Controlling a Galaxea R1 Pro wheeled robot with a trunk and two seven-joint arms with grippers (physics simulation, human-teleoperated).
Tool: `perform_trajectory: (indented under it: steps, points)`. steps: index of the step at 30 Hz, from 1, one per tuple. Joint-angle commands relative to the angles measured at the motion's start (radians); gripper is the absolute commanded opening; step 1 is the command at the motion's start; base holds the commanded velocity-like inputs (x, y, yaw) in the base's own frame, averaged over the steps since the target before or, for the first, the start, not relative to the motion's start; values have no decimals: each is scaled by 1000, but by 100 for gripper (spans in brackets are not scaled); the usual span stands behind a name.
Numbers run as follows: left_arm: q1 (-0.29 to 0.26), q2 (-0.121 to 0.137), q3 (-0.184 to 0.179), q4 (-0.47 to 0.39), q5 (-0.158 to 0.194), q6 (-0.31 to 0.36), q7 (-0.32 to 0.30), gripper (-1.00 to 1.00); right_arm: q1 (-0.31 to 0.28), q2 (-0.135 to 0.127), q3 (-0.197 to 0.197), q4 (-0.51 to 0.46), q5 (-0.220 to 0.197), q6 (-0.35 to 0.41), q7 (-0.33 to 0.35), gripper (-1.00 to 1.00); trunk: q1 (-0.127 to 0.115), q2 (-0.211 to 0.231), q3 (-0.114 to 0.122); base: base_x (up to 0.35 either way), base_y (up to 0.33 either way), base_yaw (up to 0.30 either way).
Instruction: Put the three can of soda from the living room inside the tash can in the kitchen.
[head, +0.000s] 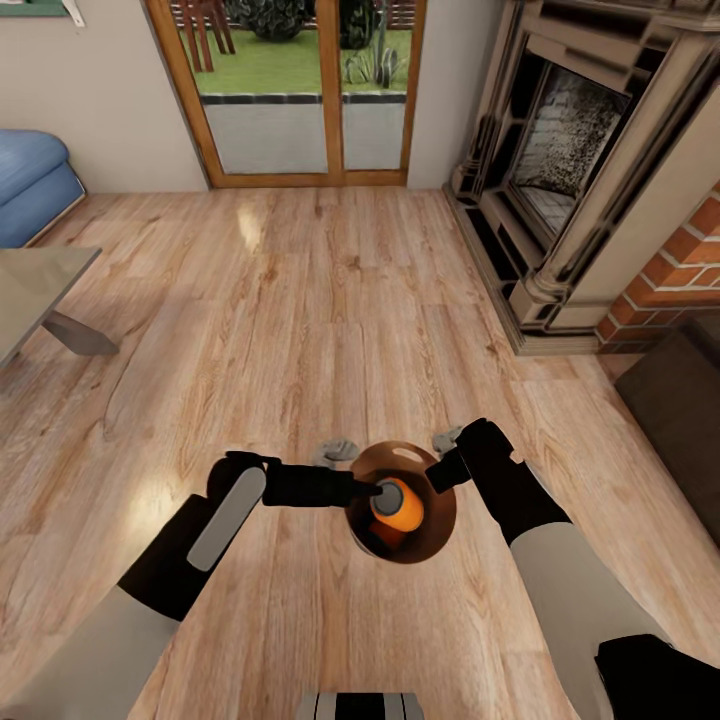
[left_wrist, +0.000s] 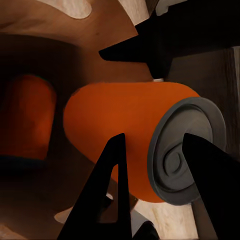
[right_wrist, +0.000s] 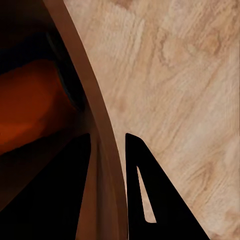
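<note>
In the head view the tash can (head: 438, 532) hangs low over the wood floor in front of me, its copper-brown inside facing up. My right gripper (head: 446, 468) is shut on its rim (right_wrist: 97, 125), one finger (right_wrist: 160, 210) outside the wall and the other inside. My left gripper (head: 379, 490) reaches in from the left, shut on an orange can of soda (head: 398, 506) held at the bucket's mouth. The left wrist view shows that can (left_wrist: 125, 130) lying across between the fingers, silver end toward the camera. A second orange can (left_wrist: 27, 117) lies deeper inside the bucket. The third can is hidden.
I am in the living room. The stone and red-brick fireplace (head: 570, 150) stands at the right, with the dark-brown cabinet (head: 680, 410) below it. Wood-framed glass doors (head: 300, 90) are straight ahead. A blue sofa (head: 30, 180) and a grey table (head: 35, 290) are at the left.
</note>
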Motion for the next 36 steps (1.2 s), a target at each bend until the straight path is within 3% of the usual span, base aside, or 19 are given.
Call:
perform_trajectory:
  steps: [1,6,9,21,36]
  points:
    - [0,-2,0,0,-7,0,1,-100,0,0,0,0,-23,8,7,-100,0,0,0,0,0,0]
    - [0,-15,1,0,-65,0,4,-100,0,2,0,0,-23,8,7,-100,0,0,0,0,0,0]
    - [0,-23,1,0,-82,0,5,-100,0,8,0,0,-23,8,7,-100,0,0,0,0,0,0]
    - [0,-34,-1,27,-94,0,50,-100,0,19,20,-1,-23,8,8,-100,0,0,0,0,0,0]
    - [0,-70,-3,52,-214,0,64,-100,0,25,28,-1,-21,8,8,-100,0,0,0,0,0,0]
